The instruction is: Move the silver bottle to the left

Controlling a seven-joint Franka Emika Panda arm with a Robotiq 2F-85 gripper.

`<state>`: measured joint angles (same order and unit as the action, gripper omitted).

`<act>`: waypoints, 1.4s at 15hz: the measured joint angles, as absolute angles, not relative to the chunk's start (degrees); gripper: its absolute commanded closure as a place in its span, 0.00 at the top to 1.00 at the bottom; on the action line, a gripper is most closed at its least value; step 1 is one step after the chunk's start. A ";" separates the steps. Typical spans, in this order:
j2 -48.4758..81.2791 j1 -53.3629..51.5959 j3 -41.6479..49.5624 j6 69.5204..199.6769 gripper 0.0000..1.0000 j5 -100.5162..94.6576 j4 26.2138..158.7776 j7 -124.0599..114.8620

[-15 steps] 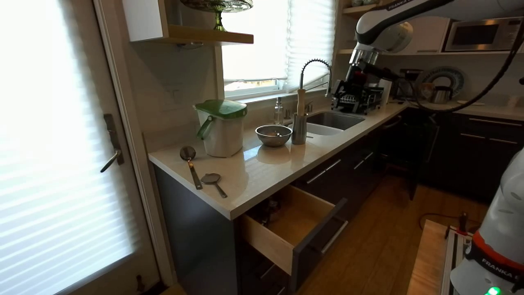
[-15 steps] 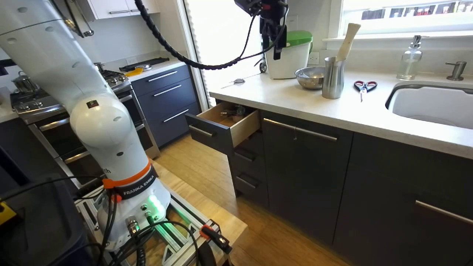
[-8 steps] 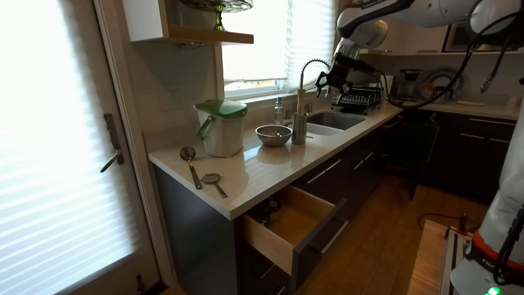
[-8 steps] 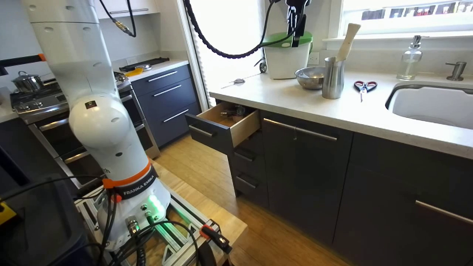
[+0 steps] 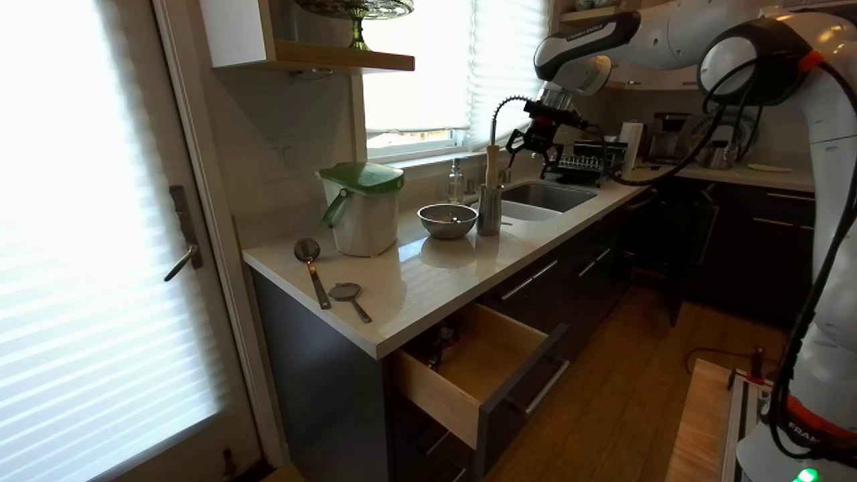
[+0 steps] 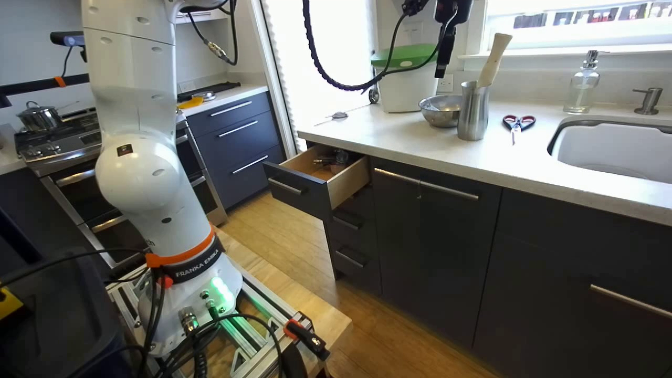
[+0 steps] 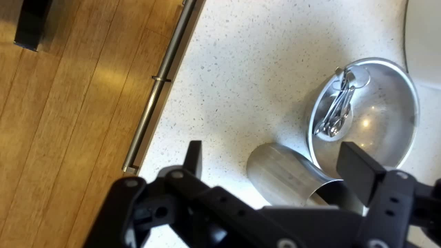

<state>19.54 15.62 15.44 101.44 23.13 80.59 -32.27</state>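
Firstly, one silver bottle (image 5: 489, 213): upright on the pale counter (image 7: 248, 69), long axis vertical, a wooden handle (image 6: 494, 58) leaning out of its mouth. Immediate neighbour, one metal bowl (image 7: 386, 137), just left of the bottle in both exterior views; whether the two touch cannot be told.

Item, one gripper (image 7: 274, 155): fingers (image 7: 194, 156) spread wide, nothing held.

Relation of note: bottle below the fingers, set off to one side. In the wrist view its base lies near mid-frame, in the gap between the pads; its body runs to the lower right, the mouth partly hidden by the gripper. In exterior views the gripper hangs to the upper right (image 5: 528, 171) or the upper left (image 6: 442, 71) of the bottle.

Assessment: approach stage, task not yet done. Lowering with a sideways correction seems called for, pads either side of the upright body. Probable hazards: the wooden handle fouling the gripper, the bowl blocking leftward travel.
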 measured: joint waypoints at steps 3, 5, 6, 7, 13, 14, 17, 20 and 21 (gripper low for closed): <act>21.34 15.60 14.91 104.30 1.00 23.46 80.01 -33.59; 21.55 15.61 14.85 104.36 1.00 23.49 79.72 -33.77; 21.55 15.62 14.85 104.36 1.00 23.49 79.58 -33.80; 21.55 15.62 14.85 104.36 1.00 23.49 79.49 -33.82; 22.29 15.64 14.85 105.79 1.00 23.39 79.44 -35.84; 22.87 15.67 14.85 106.66 1.00 23.42 79.44 -36.61; 25.00 15.79 14.83 109.54 1.00 23.53 79.41 -38.45; 26.80 16.03 14.57 113.34 1.00 24.28 79.41 -39.92; 27.25 16.13 14.45 114.56 1.00 24.70 79.40 -40.31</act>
